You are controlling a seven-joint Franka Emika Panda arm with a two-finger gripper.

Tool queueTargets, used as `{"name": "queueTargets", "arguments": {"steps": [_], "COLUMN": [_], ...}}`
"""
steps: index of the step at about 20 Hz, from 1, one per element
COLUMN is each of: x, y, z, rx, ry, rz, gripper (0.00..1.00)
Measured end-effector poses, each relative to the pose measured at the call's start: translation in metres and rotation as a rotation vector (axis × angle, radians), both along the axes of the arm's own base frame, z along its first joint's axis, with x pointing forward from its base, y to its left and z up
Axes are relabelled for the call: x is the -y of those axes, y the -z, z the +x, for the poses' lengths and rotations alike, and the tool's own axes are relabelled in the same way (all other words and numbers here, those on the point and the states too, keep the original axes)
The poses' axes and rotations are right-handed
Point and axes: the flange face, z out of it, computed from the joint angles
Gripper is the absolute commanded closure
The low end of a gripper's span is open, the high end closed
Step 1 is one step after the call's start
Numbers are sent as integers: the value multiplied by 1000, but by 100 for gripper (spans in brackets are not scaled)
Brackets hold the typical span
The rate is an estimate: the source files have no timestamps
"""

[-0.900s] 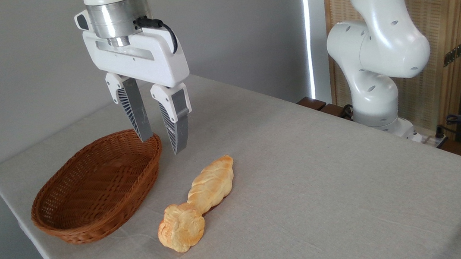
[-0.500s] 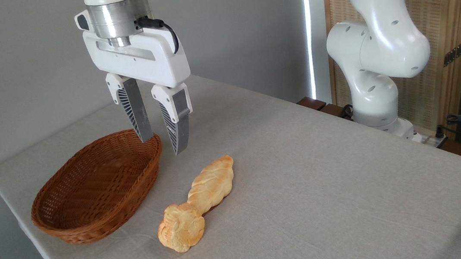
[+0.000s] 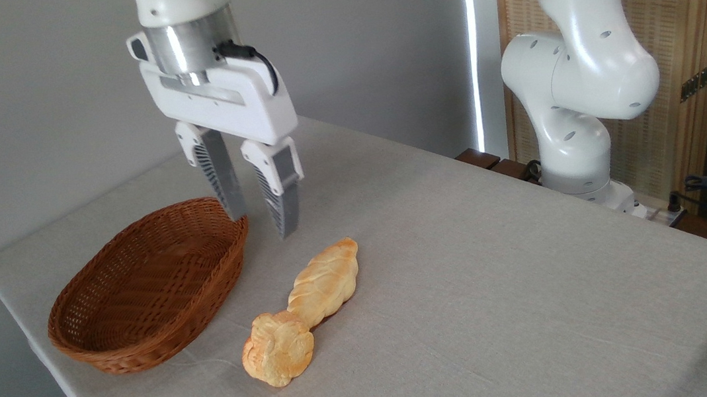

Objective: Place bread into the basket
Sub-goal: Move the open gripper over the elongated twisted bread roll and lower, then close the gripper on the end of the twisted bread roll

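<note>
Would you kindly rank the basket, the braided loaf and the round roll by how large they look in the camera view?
1. Basket, clearly largest.
2. Loaf, longer than the roll.
3. Roll, smallest, though it lies a little nearer the camera, so its margin below the loaf is somewhat unsure.

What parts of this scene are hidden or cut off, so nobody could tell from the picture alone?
- Single camera view: the braided loaf has its near tip behind the round roll; touching or not is unclear.
- The basket shows no outer far wall, hidden by its own rim.
- The arm above the open end effector is cut off by the top edge.
- The table runs off the bottom and right edges.
</note>
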Motion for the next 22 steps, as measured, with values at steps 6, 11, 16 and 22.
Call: {"name": "queueTargets", "arguments": {"steps": [6,11,16,22], "x": [1,0,1,9], "y": [54,94,106,117], "z": [-35,-51,-52,-48], "rx": [6,-20,-12,1], "ry": [5,-15,-165,-230], "rz": [-4,-33,-48,-53], "gripper": [0,0,0,0]}}
